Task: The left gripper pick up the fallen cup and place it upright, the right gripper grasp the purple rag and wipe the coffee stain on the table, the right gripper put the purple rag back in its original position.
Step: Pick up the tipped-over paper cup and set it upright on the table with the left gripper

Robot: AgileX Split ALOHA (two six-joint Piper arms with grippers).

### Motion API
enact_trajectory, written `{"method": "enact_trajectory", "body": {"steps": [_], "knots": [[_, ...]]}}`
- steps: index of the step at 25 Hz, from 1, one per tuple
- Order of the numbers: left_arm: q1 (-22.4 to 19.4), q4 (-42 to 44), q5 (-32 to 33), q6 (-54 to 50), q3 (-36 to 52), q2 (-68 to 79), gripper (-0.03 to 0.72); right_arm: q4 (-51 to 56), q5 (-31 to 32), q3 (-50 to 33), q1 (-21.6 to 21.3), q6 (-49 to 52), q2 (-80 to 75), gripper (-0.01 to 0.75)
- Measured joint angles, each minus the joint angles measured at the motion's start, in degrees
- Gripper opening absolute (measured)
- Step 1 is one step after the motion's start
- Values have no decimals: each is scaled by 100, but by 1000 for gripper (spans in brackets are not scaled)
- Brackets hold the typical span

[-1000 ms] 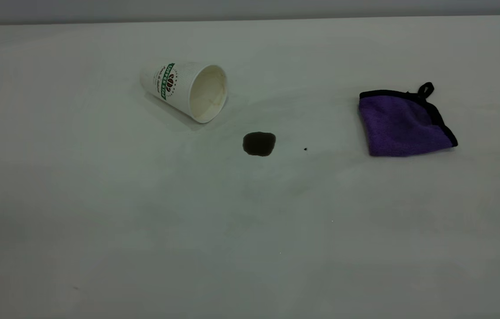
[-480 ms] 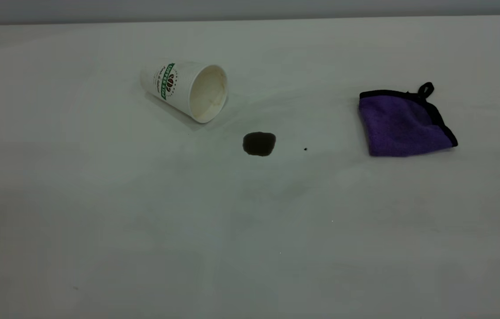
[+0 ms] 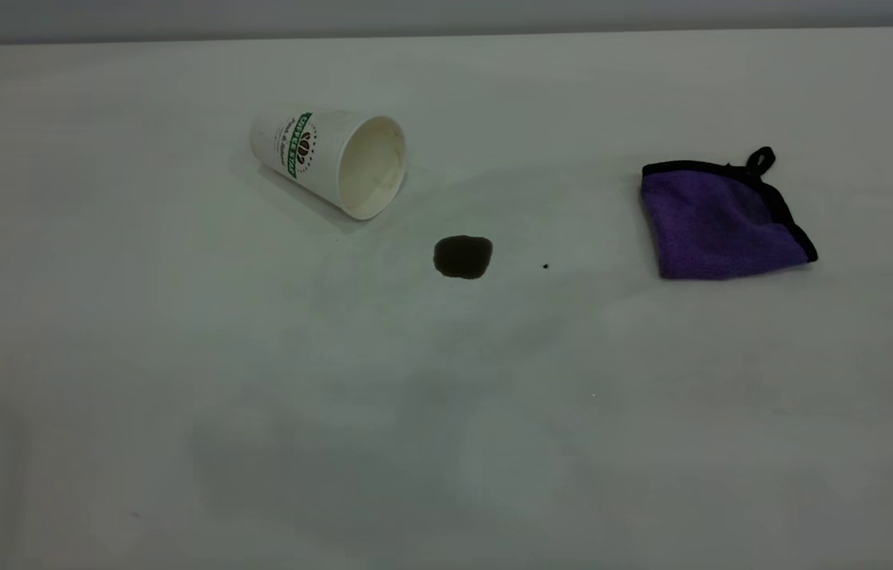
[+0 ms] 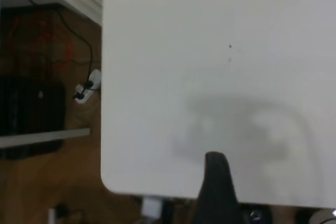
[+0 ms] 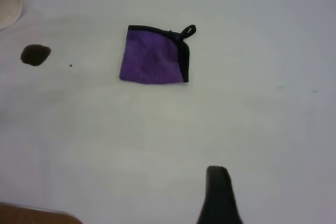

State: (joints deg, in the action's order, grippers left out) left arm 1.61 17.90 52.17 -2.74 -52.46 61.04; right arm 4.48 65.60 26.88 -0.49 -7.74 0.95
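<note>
The cup point(image 3: 328, 161) lay on its side at far left on the table point(image 3: 177, 396), mouth toward the coffee stain point(image 3: 462, 256); green band prob. reads "COFFEE STAR". The purple rag point(image 3: 723, 222) sat far right. Both grippers' finger state: can't tell.

Three downward views (rag point(image 3: 723, 226) in two)

White cup point(image 3: 318, 154) with green logo, black-edged purple rag point(image 3: 723, 222), seemingly near-black stain point(image 3: 462, 256).
</note>
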Motion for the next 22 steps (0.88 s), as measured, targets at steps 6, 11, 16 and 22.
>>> {"method": "enact_trajectory", "body": {"steps": [6,11,16,22], "knots": [[1343,1030,-426,-1016,-679,1914,656,0,0,0,0,0,0,589],[2625,2228,-448,-2280,-1347,3456,656,0,0,0,0,0,0,589],[3419,2803,-521,-2921,-2123,4895,642,0,0,0,0,5,0,589],[3823,2992,-517,-3038,-3258,6404,632,0,0,0,0,0,0,589]]}}
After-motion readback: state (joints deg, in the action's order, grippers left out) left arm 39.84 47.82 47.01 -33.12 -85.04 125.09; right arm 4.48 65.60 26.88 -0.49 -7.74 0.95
